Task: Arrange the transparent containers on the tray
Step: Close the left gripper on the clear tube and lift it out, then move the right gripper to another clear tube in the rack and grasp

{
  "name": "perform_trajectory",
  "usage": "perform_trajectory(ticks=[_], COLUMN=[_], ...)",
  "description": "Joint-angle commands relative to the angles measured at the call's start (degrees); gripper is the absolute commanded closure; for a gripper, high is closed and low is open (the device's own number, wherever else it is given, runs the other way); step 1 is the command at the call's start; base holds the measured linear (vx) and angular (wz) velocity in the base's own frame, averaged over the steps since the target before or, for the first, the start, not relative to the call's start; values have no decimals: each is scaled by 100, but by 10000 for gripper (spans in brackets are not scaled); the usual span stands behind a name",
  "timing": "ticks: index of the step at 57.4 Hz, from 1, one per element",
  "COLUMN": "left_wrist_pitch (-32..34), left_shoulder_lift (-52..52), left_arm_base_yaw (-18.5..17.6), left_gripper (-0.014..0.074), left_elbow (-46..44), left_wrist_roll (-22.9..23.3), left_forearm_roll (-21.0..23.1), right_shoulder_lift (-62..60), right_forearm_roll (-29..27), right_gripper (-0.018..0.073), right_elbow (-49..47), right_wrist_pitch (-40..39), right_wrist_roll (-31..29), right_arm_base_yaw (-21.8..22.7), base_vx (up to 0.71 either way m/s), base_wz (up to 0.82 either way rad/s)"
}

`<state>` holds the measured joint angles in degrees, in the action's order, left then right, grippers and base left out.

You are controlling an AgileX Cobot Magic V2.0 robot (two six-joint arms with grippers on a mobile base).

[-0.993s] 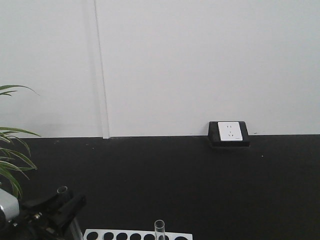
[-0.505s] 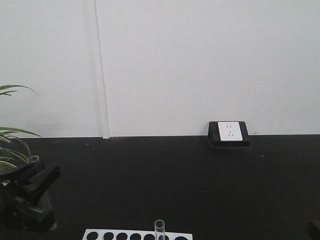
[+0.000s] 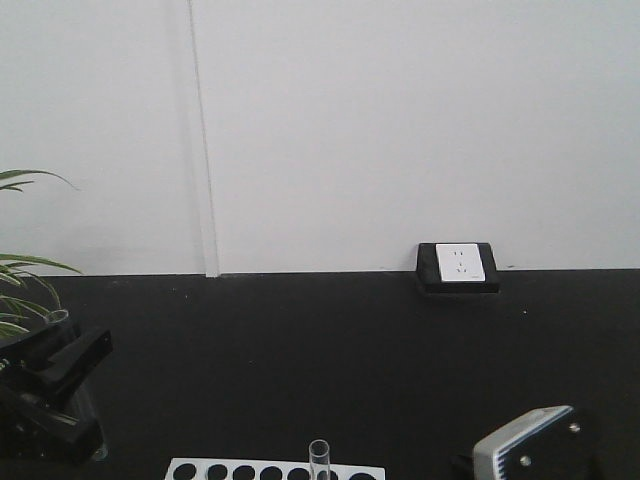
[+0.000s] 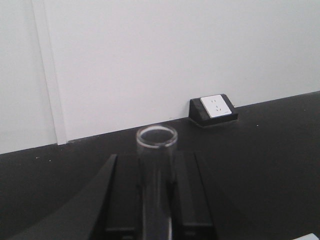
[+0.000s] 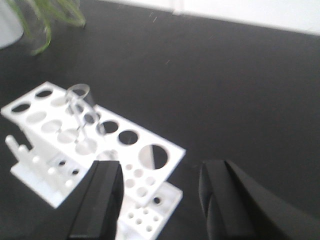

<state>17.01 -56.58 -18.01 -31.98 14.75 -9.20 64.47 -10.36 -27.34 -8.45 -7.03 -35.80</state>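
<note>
Your left end effector (image 4: 156, 205) is clamped on a long, narrow clear glass test tube (image 4: 157, 150). The tube sits between the black fingers (image 4: 112, 200), with its flared rim poking out past them. In the front view, you'll find this tube at the lower left, over the black bench (image 3: 330, 360) and just beside thin green plant leaves (image 3: 25, 268).

A second clear glass test tube (image 5: 80, 112) stands upright in one hole of the white rack with round holes (image 5: 125, 137).

Your right end effector (image 5: 161, 175) hovers to the right of that rack, its jaws spread wide with nothing between them.

A white wall socket in a black housing (image 3: 459, 265) sits where the bench meets the white wall (image 3: 400, 120).
</note>
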Motion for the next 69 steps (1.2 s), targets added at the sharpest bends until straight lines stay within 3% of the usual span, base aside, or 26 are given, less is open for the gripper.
perform_trajectory(ticks=[1, 26, 37, 43, 69], left_wrist_pitch=[479, 479, 479, 479, 479], left_shoulder_lift=[89, 89, 89, 89, 89], left_arm_base_yaw=[-9, -9, -9, -9, -9], left_gripper=[461, 461, 461, 461, 461], left_elbow=[-213, -213, -213, -213, -213], left_wrist_roll=[23, 23, 23, 23, 23], left_forearm_roll=[78, 78, 78, 78, 78], right_shoulder_lift=[235, 1495, 1914, 2071, 2805], right_forearm_roll=[21, 54, 560, 822, 801], right_gripper=[139, 139, 139, 139, 139], right_elbow=[-175, -175, -175, -202, -908], right_wrist_pitch=[-875, -2619, -3568, -3634, -3728], right_wrist_roll=[-65, -65, -21, 107, 157], right_arm_base_yaw=[-186, -826, -826, -826, -819], base_vx=[0, 0, 0, 0, 0], base_wz=[0, 0, 0, 0, 0])
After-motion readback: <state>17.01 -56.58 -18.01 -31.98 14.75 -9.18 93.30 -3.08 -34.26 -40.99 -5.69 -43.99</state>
